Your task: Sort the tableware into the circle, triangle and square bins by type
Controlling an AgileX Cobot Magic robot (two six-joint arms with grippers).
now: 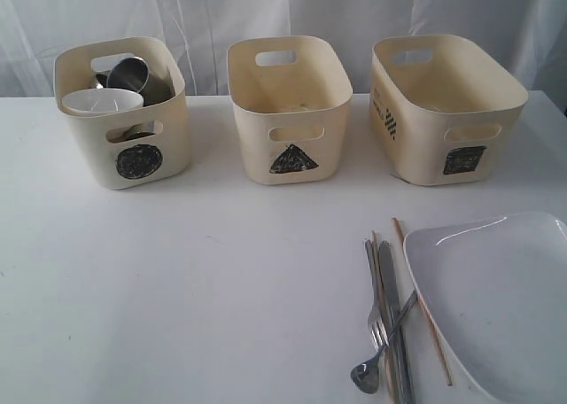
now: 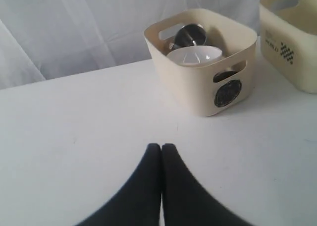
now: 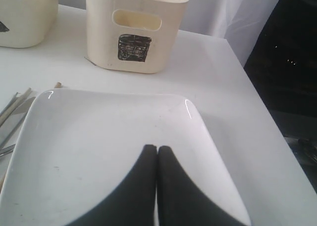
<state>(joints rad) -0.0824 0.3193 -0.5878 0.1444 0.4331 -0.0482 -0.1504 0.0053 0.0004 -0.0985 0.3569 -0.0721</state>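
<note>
L gripper (image 2: pixel 161 147): black fingers pressed tog., no gap, nothing btwn them. It sits above bare white table (image 2: pixel 74 137), w/ the circle bin (image 2: pixel 195 89) ahead of it. R gripper (image 3: pixel 157 149): fingers pressed tog. the same way, holding nothing, tips over the large white plate (image 3: pixel 99 132). They don't touch it.

In ext. view the plate lies flat at the table's near right, partly cut by the frame. Just left of it are the chopsticks (image 1: pixel 423 305), one stick right along the plate's edge. Next come the knife (image 1: pixel 392 315) and fork (image 1: pixel 372 280), roughly parallel, w/ the spoon (image 1: pixel 364 376) crossing them diagonally, bowl end nearest the camera.

Back row, L to R in ext. view: circle bin, triangle bin (image 1: pixel 288 112), square bin (image 1: pixel 434 129), all upright and apart from each other. Circle bin holds the small white bowl (image 1: pixel 100 101) at front and a tilted steel mug (image 1: pixel 137 74) behind it. There's more metal beside the mug, can't make out which piece. Square bin stands nearest the plate.
</note>
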